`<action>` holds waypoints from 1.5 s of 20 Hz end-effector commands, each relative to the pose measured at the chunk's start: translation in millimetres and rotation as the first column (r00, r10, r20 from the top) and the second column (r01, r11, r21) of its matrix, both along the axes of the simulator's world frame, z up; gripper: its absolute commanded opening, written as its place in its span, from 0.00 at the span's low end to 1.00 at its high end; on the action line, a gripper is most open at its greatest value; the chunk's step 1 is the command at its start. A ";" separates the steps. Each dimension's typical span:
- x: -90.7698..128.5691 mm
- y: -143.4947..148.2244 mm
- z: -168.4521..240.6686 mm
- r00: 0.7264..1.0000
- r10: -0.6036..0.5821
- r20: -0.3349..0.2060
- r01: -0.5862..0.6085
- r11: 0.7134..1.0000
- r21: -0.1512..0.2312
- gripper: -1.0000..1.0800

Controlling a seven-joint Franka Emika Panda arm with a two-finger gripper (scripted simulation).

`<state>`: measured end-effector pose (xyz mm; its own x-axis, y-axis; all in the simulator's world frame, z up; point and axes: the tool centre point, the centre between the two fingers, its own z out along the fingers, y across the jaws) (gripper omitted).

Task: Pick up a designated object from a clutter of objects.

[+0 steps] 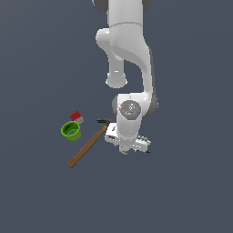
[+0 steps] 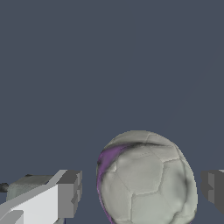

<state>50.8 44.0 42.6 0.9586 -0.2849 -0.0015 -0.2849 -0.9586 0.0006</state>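
The off-white ball (image 2: 146, 179), with dark seams and a purplish smear, fills the wrist view between my two fingers. One finger (image 2: 65, 194) and the other finger (image 2: 214, 190) stand on either side of it with small gaps, so my gripper (image 2: 140, 192) is open around the ball. In the exterior view my gripper (image 1: 129, 149) is low over the floor, just past the hammer's head toward the exterior view's right. The hand partly hides the ball there.
A wooden-handled hammer (image 1: 88, 144) lies slanted at the exterior view's left of my hand, its dark head (image 1: 104, 121) close to the wrist. A green cup (image 1: 71, 131) and a red-and-white box (image 1: 76, 117) sit further left. A grey item with a bit of blue shows partly behind the left finger in the wrist view.
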 end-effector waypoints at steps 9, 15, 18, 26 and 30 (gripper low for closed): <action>1.2 0.2 -6.1 1.000 0.000 0.002 0.000 1.000 0.000 0.00; 1.3 0.4 -5.2 1.000 0.000 0.002 0.000 1.000 0.000 0.00; 0.8 0.4 -1.3 1.000 0.000 0.002 0.000 1.000 0.000 0.00; -3.6 0.4 32.4 1.000 0.000 0.002 0.000 1.000 0.000 0.00; -7.4 0.4 63.0 1.000 0.000 0.002 0.000 1.000 0.000 0.00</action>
